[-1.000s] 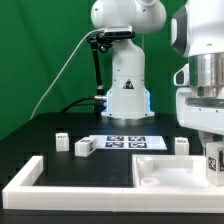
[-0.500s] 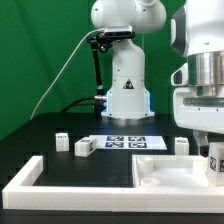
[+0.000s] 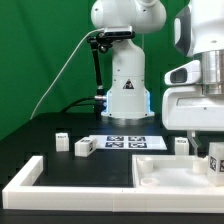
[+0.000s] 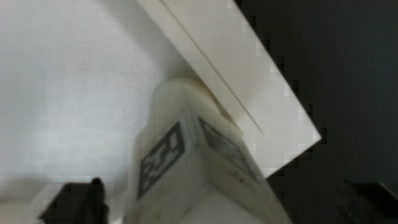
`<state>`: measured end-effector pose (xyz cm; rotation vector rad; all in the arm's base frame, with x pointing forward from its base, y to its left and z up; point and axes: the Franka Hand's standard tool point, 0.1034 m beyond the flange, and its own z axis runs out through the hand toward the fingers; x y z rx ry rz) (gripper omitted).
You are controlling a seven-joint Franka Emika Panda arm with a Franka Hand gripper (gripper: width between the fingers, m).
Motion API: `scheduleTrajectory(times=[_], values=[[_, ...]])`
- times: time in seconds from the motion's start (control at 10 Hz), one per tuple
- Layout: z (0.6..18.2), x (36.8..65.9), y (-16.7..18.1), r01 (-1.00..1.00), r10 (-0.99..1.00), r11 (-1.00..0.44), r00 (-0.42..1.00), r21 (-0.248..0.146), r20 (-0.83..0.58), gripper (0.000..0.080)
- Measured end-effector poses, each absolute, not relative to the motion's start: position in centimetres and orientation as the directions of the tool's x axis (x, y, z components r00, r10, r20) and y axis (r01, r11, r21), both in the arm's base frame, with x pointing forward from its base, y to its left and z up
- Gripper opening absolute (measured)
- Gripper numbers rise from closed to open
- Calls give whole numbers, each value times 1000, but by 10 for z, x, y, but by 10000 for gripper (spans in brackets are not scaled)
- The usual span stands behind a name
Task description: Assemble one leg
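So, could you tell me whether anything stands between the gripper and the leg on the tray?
Nothing visible does. The leg stands on the tray near its rim, directly under the open gripper, with a clear gap to each finger.

A plain green backdrop (image 3: 40,60) hung across the far side of the scene under soft, even light, while a matte black bench (image 3: 95,168) filled the near ground before it.

The white tray panel (image 3: 165,160) lies on the desk (image 3: 80,168) beneath the end effector (image 3: 207,148); the marker board (image 3: 125,143) and L-shaped border bar (image 3: 30,172) sit to the exterior view's left of it.
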<state>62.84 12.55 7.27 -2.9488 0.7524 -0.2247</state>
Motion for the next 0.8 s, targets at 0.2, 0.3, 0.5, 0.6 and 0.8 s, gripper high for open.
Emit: scheduleTrajectory(times=[0.2,0.3,0.5,0.6,0.8], values=[[72,628,124,-241,-250,-967,957,-79,148,649],[72,628,123,-125,-132,-991,978,-54,158,649],[72,629,121,121,121,-993,978,12,167,649],[71,630,119,203,206,-979,962,34,179,649],[71,629,117,211,214,-977,960,36,180,649]])
